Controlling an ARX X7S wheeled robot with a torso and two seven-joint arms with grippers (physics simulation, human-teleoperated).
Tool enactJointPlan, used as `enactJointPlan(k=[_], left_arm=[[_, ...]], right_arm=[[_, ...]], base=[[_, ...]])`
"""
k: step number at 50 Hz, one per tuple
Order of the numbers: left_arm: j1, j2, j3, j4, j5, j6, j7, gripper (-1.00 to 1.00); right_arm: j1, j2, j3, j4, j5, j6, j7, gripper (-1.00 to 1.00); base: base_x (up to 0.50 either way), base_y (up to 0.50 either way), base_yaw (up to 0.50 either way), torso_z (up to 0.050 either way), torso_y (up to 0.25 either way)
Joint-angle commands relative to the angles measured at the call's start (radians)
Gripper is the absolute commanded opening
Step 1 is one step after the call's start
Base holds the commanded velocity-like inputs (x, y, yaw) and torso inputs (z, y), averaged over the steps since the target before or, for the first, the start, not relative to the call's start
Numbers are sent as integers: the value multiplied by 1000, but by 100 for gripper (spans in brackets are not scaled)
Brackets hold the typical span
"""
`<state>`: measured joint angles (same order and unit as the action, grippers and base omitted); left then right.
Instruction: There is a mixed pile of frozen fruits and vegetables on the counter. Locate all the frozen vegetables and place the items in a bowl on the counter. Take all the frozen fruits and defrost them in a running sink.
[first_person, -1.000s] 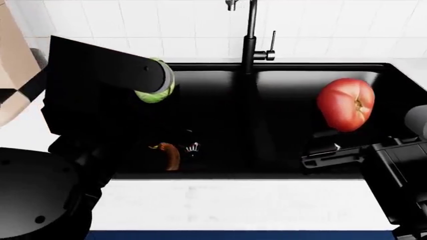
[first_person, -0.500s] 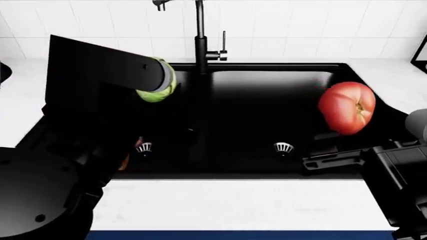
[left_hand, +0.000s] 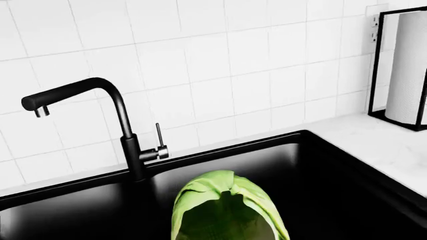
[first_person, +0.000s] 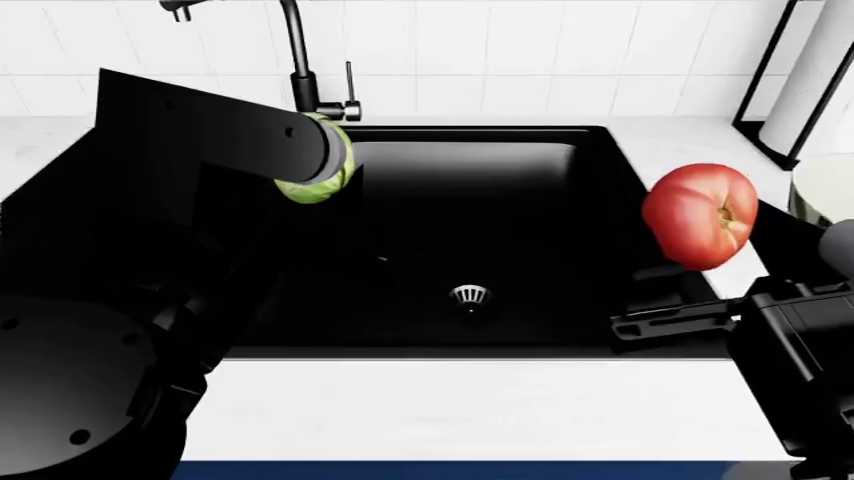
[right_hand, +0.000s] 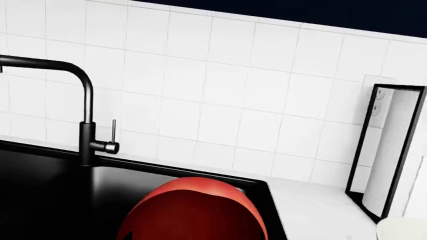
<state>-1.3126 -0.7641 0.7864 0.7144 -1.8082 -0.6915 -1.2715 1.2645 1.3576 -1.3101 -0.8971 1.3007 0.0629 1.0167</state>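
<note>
My left gripper (first_person: 318, 172) is shut on a green leafy vegetable (first_person: 320, 186), held in the air over the left part of the black sink (first_person: 534, 160). In the left wrist view the vegetable (left_hand: 227, 210) fills the space at the jaws, and the fingers are hidden behind it. A red tomato (first_person: 698, 215) is held up by my right gripper (first_person: 694, 240) above the sink's right rim. The tomato (right_hand: 193, 212) covers the jaws in the right wrist view. At the right edge a pale rounded rim (first_person: 822, 188), probably the bowl, peeks in.
A black faucet (first_person: 296, 55) stands at the back of the sink, and a drain (first_person: 469, 295) shows in the basin. A paper towel roll in a black holder (first_person: 807, 70) stands on the white counter (first_person: 467, 405) at the back right.
The head view has swung right: faucet and sink slid left in the picture, the left basin left the view, and the paper towel holder appeared. Both arms keep their hold.
</note>
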Motion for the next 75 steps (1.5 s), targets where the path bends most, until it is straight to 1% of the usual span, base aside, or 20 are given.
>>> enactJointPlan(k=[1,35,44,56,64,66,75], left_arm=[[-3,1,-1,-5,0,14,-1,-100],[13,-10,-11,3,17,33,15,-100],[1,0,-11,-10,23,32,21,-100],[6,-13,-29,-14,28,51,31,-100],[10,-22,-33,-7,29,56,28,-100],[12,-22,-32,-7,32,56,29,-100],[1,-17,-27,-7,32,47,22,-100]], right_arm=[[5,7,12,-2,-10,10,-2,-100],[7,26,29,-13,-1,2,12,-100],[13,30,37,-4,13,1,8,-100],[26,-4,49,38,35,10,-3,-100],[15,-1,63,30,29,-64,-14,-100],[17,-3,60,25,23,-49,-28,-100],[26,-27,58,38,31,-7,-30,-100]], base=[[0,-500,0,0,0],[0,-500,0,0,0],[0,-500,0,0,0],[0,-493,0,0,1],[0,-44,0,0,0],[0,0,0,0,0],[499,-23,0,0,0]])
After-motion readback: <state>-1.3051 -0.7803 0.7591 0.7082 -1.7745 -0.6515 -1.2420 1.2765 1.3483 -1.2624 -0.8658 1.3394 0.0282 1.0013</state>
